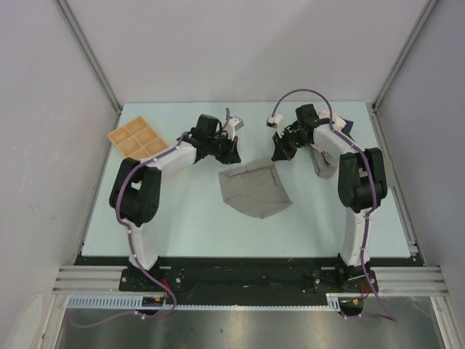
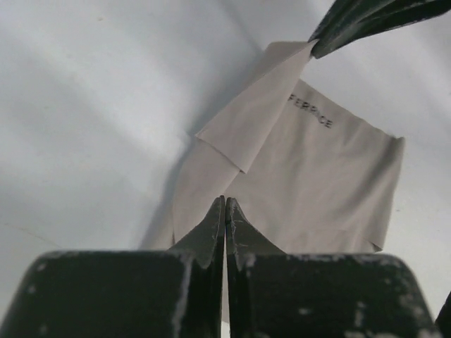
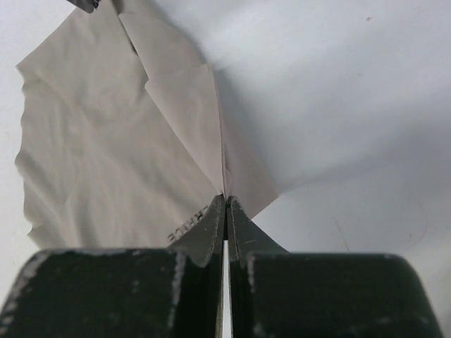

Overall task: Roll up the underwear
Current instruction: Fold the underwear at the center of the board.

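The taupe-grey underwear (image 1: 254, 193) lies partly folded in the middle of the table, with its far edge lifted. My left gripper (image 1: 232, 154) is at the far left corner of that edge. Its jaws (image 2: 225, 201) are pressed together with the cloth (image 2: 317, 183) spreading out from behind the tips. My right gripper (image 1: 279, 154) is at the far right corner. It (image 3: 226, 197) is shut on a pinched fold of the cloth (image 3: 99, 141), whose creases meet at the tips. The right fingers (image 2: 352, 21) hold a raised corner at the top right of the left wrist view.
A tan waffle-shaped tray (image 1: 136, 138) sits at the far left of the table. A grey striped cloth (image 1: 325, 166) and a dark garment (image 1: 349, 125) lie at the far right, behind the right arm. Grey walls enclose the table on three sides.
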`<action>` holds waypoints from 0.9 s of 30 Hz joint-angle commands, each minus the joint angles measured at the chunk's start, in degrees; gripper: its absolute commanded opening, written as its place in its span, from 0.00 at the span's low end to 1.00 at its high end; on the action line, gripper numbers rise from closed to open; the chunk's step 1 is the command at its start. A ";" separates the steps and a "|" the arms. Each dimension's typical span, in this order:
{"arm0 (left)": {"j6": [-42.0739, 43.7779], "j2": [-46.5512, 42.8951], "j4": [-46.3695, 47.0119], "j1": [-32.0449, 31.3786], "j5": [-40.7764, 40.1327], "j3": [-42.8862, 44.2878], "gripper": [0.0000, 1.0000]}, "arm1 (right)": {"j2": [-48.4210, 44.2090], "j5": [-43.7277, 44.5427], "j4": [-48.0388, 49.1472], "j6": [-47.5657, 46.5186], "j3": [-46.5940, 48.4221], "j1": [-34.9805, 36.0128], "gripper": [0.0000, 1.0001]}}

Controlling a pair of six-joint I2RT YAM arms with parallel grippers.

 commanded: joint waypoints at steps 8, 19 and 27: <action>1.40 -2.60 2.24 -2.56 1.58 -2.87 0.46 | -6.01 -1.62 -1.43 -6.26 -6.74 -0.16 0.00; 5.17 5.13 -5.32 -2.38 5.78 7.77 0.59 | -5.05 0.76 -6.44 -10.21 -10.43 0.19 0.00; 14.58 15.07 -14.55 -2.29 15.37 19.72 0.66 | -4.43 0.40 -5.92 -9.60 -10.43 0.28 0.00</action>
